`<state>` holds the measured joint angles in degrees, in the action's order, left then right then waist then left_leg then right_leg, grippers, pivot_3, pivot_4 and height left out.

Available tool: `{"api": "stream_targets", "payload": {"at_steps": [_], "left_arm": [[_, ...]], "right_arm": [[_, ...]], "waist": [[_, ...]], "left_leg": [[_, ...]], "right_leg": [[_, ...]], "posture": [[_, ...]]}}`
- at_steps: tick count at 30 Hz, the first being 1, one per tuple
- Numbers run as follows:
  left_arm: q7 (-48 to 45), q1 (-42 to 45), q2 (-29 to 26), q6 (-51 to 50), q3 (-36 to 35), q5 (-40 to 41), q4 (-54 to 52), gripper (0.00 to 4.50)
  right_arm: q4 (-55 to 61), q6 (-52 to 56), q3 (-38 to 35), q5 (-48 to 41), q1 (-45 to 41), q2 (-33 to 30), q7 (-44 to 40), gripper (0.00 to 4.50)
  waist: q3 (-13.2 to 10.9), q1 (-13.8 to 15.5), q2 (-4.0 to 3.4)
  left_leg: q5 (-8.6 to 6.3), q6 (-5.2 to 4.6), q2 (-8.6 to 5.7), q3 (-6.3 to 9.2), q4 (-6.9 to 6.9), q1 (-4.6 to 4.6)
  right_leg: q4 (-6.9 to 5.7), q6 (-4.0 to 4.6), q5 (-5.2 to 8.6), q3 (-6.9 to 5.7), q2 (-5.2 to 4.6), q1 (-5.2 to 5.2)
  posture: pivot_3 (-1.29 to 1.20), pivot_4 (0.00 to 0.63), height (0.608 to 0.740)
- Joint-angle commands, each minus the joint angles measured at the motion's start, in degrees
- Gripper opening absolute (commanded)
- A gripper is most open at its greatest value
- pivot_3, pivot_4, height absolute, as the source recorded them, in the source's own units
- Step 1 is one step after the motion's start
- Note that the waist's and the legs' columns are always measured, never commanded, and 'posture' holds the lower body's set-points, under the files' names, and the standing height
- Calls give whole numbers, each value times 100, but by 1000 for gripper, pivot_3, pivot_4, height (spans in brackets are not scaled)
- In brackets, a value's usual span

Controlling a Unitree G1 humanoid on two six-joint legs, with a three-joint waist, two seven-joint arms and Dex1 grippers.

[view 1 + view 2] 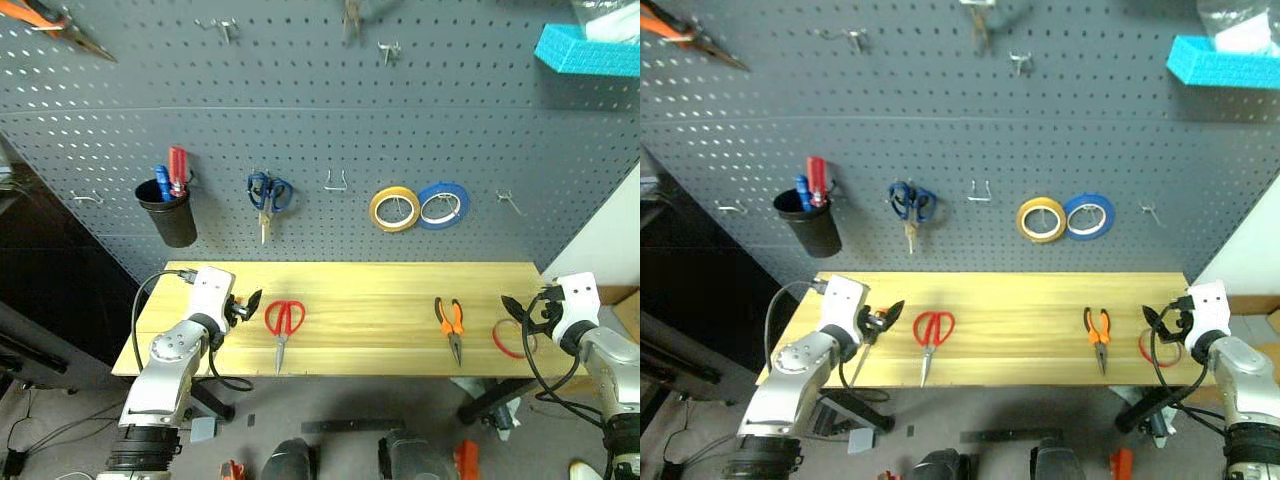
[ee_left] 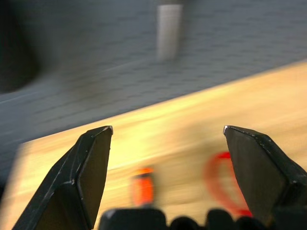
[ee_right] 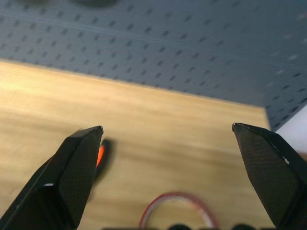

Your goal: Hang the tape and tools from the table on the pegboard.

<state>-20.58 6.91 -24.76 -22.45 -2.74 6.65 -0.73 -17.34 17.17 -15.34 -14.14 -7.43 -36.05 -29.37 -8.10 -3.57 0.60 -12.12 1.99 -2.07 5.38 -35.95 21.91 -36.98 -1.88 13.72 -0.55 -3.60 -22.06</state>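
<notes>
Red tape ring (image 1: 508,338) lies on the table (image 1: 380,290) under your right gripper (image 1: 524,316), wide open and empty like your left gripper (image 1: 244,308), ready to grab.

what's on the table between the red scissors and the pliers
Nothing: in the left eye view only bare wood of the table lies between the red-handled scissors and the pliers.

Even light (left wrist blurred)

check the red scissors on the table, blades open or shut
Shut. The red-handled scissors lie flat on the table, the blades together as one thin point toward the front edge, the two handle loops side by side.
</notes>
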Motion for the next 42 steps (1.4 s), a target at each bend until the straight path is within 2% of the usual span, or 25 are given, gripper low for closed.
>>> {"api": "stream_targets", "payload": {"at_steps": [1, 6, 10, 20, 27, 33, 34, 39, 42], "left_arm": [[-321, 305, 72, -267, 446, 31, -569, 3995], [-1289, 946, 109, -316, 1348, 50, -546, 3995], [-2118, 1276, 9, -249, 1895, 112, -738, 3995], [-2594, 1899, 373, 120, 2271, 27, -462, 3995], [-3374, 1942, 378, -53, 2313, 510, -680, 4026], [-3521, 1985, 321, 13, 2296, 492, -622, 4026], [-3529, 1999, 327, 53, 2300, 473, -592, 4026], [-3611, 2093, 424, 116, 2233, 575, -535, 4026], [-3668, 2109, 472, 224, 2206, 637, -561, 4026]], "right_arm": [[425, 818, 119, 48, -104, -92, 151, 4500], [6, 1616, 448, 132, -579, -168, 32, 4500], [-518, 1850, 726, 314, -1050, -147, -27, 4500], [-3000, 1416, 1137, 879, -2319, -160, -258, 4500], [-4058, 932, 1709, 1443, -2813, -154, -697, 2234], [-4108, 573, 2107, 1854, -2726, -13, -648, 233], [-4080, 534, 2124, 1892, -2691, 5, -594, 63], [-3629, 503, 2005, 1907, -2399, -77, -426, 63], [-2735, 632, 1780, 1789, -1966, -289, -377, 63]], "waist": [[-150, -15, 13], [-439, -75, 36], [-609, -136, 48], [-858, -152, 83], [-864, -163, 96], [-849, -161, 123], [-843, -160, 132], [-824, -151, 159], [-824, -144, 157]], "left_leg": [[0, -1, 0, -5, 1, 5], [-4, -10, 2, -28, -5, 47], [-10, -21, 2, -49, -5, 109], [-25, -47, -6, -99, -12, 107], [-29, -53, -5, -118, -13, 100], [-29, -53, -7, -119, -23, 98], [-29, -53, -7, -118, -26, 98], [-29, -53, -8, -115, -37, 100], [-29, -53, -9, -112, -36, 101]], "right_leg": [[2, 0, 0, 3, 1, -6], [6, -22, -14, 15, 4, -40], [-4, -41, -24, 34, 4, -115], [2, -73, -25, 94, 2, -125], [8, -88, -32, 115, 3, -125], [8, -105, -43, 122, 3, -122], [8, -106, -44, 122, 3, -121], [8, -110, -47, 122, 2, -116], [8, -110, -46, 121, 2, -117]], "posture": [[-201, 218, 740], [-205, 278, 740], [-205, 306, 740], [-173, 315, 740], [-169, 299, 740], [-179, 278, 740], [-188, 269, 740], [-211, 256, 740], [-234, 254, 740]]}}
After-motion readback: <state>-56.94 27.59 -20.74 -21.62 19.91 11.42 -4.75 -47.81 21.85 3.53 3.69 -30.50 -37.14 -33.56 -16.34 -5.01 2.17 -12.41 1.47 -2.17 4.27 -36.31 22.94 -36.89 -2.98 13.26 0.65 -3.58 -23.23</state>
